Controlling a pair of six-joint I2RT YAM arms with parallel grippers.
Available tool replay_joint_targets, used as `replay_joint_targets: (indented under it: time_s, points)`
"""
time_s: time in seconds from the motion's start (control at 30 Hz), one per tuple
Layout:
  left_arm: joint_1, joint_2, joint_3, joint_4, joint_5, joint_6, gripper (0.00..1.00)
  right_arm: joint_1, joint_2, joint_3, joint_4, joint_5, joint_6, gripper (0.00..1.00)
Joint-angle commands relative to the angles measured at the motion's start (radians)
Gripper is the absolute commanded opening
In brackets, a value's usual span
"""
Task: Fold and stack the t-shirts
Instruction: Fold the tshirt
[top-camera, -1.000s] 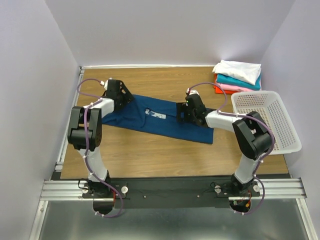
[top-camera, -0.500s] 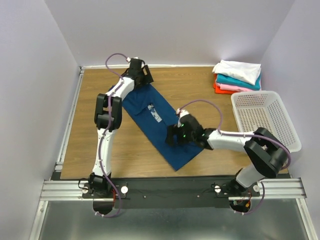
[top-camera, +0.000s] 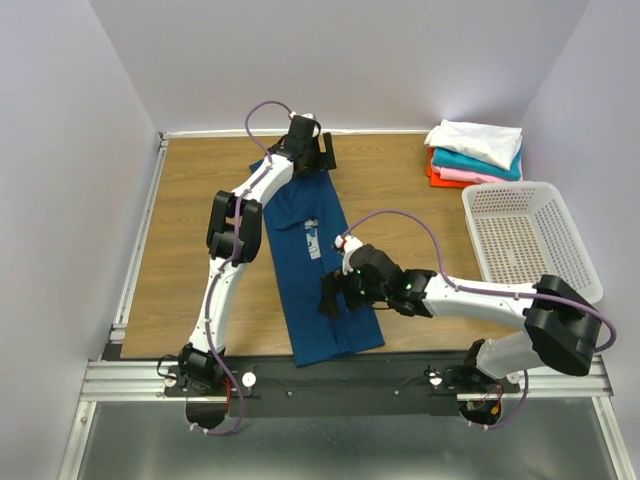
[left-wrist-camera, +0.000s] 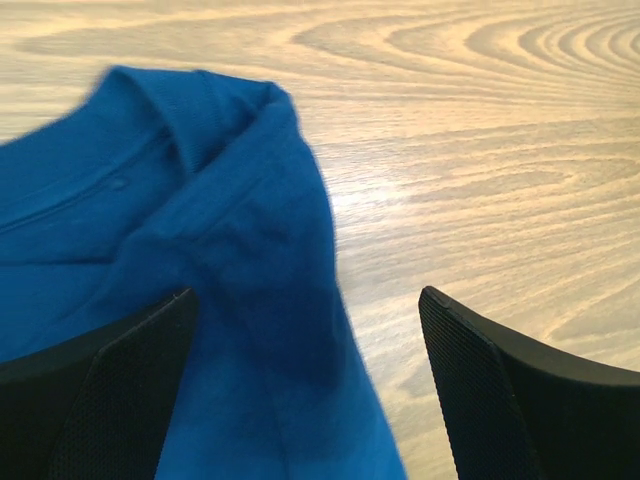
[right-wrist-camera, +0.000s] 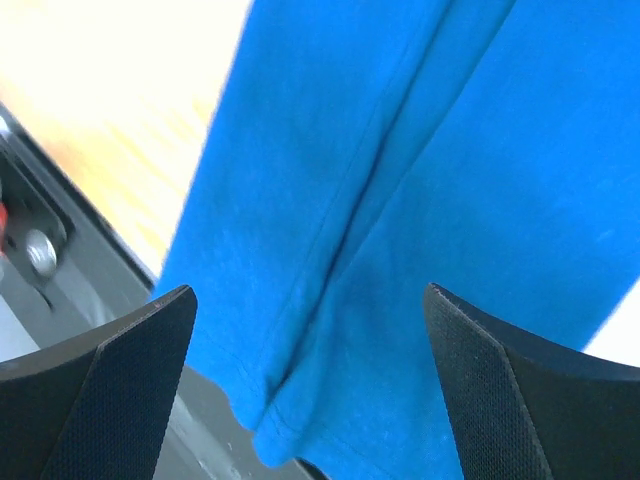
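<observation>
Navy tee (top-camera: 300, 290) runs 12 to 6 o'clock; left gripper (top-camera: 312, 152), right gripper (top-camera: 332, 295) gape empty. You pinch 12 end, fold toward 6.

The t-shirt (top-camera: 318, 295) lying on the table (top-camera: 190, 250) was navy blue with a small white square print (top-camera: 311, 240); in the wrist views its cloth looked a brighter blue. At the far right lay a white shirt (top-camera: 478, 140), a teal shirt (top-camera: 490, 164), a pink shirt (top-camera: 465, 176) and an orange-red shirt (top-camera: 435, 180). The basket (top-camera: 520, 187) was white with a grid of small holes. The table showed light brown wood grain. The left arm (top-camera: 222, 290) and right arm (top-camera: 480, 297) were white and black, with purple cables (top-camera: 400, 215).
</observation>
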Motion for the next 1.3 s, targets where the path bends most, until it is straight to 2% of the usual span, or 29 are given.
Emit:
replay_joint_targets:
  time_s: [0.0,0.07,0.13,0.17,0.2,0.23,0.27,0.3,0.33,0.4,0.43,0.53,0.6,0.7,0.83,1.0,1.17,1.27]
  points:
    - [0.016,-0.189,-0.013,0.038,-0.007,0.049,0.98,-0.050,-0.041,0.087,-0.034,0.128,0.008,1.00]
    - [0.016,-0.274,-0.019,0.034,-0.018,0.065,0.98,-0.111,-0.028,0.134,-0.037,0.143,0.002,1.00]
    - [0.016,-0.391,-0.094,0.031,-0.058,0.068,0.98,-0.162,-0.005,0.174,-0.039,0.143,0.002,1.00]
    - [0.017,-0.443,-0.148,0.043,-0.105,0.062,0.98,-0.209,0.030,0.227,-0.037,0.124,-0.022,1.00]
    - [0.017,-0.562,-0.217,0.061,-0.187,0.046,0.98,-0.231,0.055,0.254,-0.037,0.117,-0.044,1.00]
    - [0.017,-0.628,-0.387,0.119,-0.234,0.031,0.98,-0.264,0.089,0.289,-0.037,0.114,-0.070,1.00]
    - [0.017,-0.696,-0.483,0.148,-0.275,-0.003,0.98,-0.278,0.154,0.359,-0.039,0.099,-0.146,1.00]
    - [0.022,-0.833,-0.580,0.185,-0.303,-0.011,0.98,-0.292,0.199,0.405,-0.040,0.081,-0.185,1.00]
    - [0.023,-0.900,-0.772,0.263,-0.350,-0.021,0.98,-0.309,0.237,0.444,-0.042,0.076,-0.217,1.00]
    - [0.028,-1.026,-0.939,0.311,-0.380,-0.067,0.98,-0.334,0.355,0.571,-0.040,0.039,-0.236,1.00]
    - [0.028,-1.136,-1.081,0.333,-0.403,-0.092,0.98,-0.346,0.395,0.614,-0.042,0.006,-0.248,1.00]
    - [0.026,-1.313,-1.308,0.368,-0.406,-0.139,0.98,-0.374,0.567,0.800,-0.052,-0.068,-0.315,1.00]
    - [0.026,-1.406,-1.389,0.371,-0.397,-0.170,0.98,-0.378,0.682,0.881,-0.063,-0.082,-0.349,1.00]
    - [0.026,-1.503,-1.554,0.418,-0.316,-0.213,0.98,-0.380,0.826,1.086,-0.080,-0.122,-0.371,1.00]
    - [0.026,-1.576,-1.644,0.445,-0.265,-0.207,0.98,-0.389,0.978,1.235,-0.105,-0.144,-0.366,1.00]
    - [0.025,-1.602,-1.691,0.439,-0.292,-0.201,0.98,-0.415,1.089,1.321,-0.118,-0.101,-0.336,1.00]
    - [0.025,-1.563,-1.705,0.452,-0.253,-0.195,0.98,-0.470,1.126,1.314,-0.126,-0.107,-0.286,1.00]
    - [0.023,-1.536,-1.704,0.459,-0.231,-0.184,0.98,-0.496,1.105,1.268,-0.131,-0.018,-0.283,1.00]
